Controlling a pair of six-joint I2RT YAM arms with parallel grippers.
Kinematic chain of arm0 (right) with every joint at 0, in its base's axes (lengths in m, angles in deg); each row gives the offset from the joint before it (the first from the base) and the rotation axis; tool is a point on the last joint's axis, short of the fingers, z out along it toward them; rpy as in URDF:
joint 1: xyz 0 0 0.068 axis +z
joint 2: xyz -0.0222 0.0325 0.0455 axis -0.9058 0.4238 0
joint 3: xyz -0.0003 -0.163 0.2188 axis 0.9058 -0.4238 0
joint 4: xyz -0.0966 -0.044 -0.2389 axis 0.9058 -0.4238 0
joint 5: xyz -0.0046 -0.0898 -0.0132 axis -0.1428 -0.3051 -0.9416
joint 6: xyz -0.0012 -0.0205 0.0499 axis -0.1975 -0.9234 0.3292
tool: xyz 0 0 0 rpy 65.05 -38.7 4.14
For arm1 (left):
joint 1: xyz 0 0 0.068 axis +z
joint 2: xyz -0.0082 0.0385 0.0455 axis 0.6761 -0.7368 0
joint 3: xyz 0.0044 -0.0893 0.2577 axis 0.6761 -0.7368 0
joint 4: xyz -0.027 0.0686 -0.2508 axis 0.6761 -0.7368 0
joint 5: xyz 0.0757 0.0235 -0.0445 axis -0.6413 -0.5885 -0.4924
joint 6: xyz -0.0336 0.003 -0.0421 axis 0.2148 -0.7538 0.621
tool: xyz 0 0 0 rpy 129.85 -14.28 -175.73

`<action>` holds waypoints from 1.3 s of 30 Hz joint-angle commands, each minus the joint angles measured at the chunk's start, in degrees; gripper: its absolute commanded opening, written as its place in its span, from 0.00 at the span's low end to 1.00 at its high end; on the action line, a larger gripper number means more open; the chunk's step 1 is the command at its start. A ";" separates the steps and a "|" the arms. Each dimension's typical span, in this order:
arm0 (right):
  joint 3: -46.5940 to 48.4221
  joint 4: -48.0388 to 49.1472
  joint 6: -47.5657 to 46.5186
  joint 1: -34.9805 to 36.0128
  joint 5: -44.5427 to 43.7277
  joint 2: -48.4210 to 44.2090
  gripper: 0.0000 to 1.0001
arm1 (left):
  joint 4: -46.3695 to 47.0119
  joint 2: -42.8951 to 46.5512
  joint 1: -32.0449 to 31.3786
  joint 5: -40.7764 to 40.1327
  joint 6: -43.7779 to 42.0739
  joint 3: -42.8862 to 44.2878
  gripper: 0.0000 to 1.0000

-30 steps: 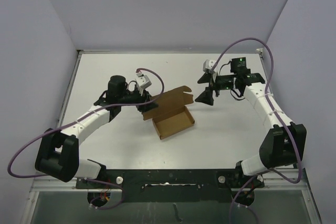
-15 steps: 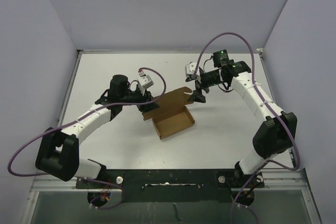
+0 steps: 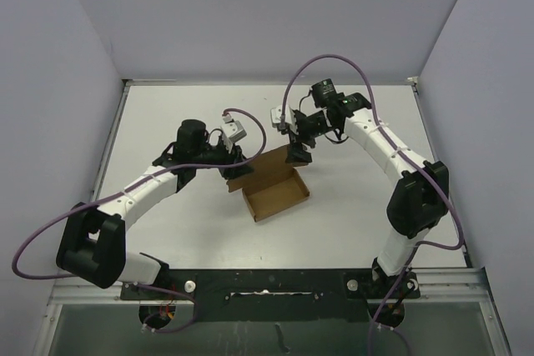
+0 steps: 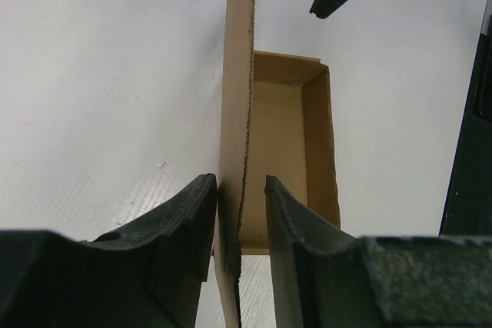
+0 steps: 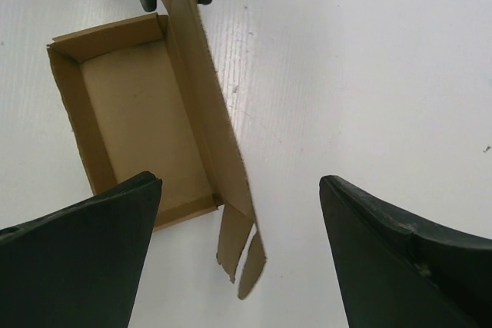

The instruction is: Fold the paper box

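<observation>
1. White flat table (image 3: 167,114): bearing plain brown cardboard paper box (image 3: 277,196) near centre.
2. Box: shallow open tray formed, long lid flap standing upright.
3. Black left gripper (image 4: 241,205): narrowly astride flap; firm grip not determinable.
4. Black right gripper (image 5: 240,183): wide open, empty, above flap's tabbed end.

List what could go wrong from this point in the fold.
1. The left hand is astride the upright lid flap of the paper box; closing and pulling could drag or tip the whole box.
2. The open right hand straddles the flap's far end; closing there might crumple the end tabs rather than fold them.
</observation>
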State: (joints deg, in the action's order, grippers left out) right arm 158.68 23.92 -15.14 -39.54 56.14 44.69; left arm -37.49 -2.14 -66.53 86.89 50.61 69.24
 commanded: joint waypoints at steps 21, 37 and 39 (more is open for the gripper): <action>-0.36 3.63 -2.36 2.79 -3.87 1.01 0.07 | 1.33 0.73 -1.04 -2.47 -0.19 2.77 0.33; -6.14 2.81 -2.89 -2.07 1.34 -5.74 0.00 | 0.39 21.68 3.73 -14.43 10.43 -1.73 0.77; -6.03 2.03 -3.01 -2.27 1.94 -6.06 0.00 | -2.12 25.29 4.94 -15.31 13.25 -2.56 0.77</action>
State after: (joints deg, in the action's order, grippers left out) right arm 152.56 26.80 -17.11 -41.27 54.07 42.05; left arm -37.21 16.98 -63.69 74.65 57.78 67.18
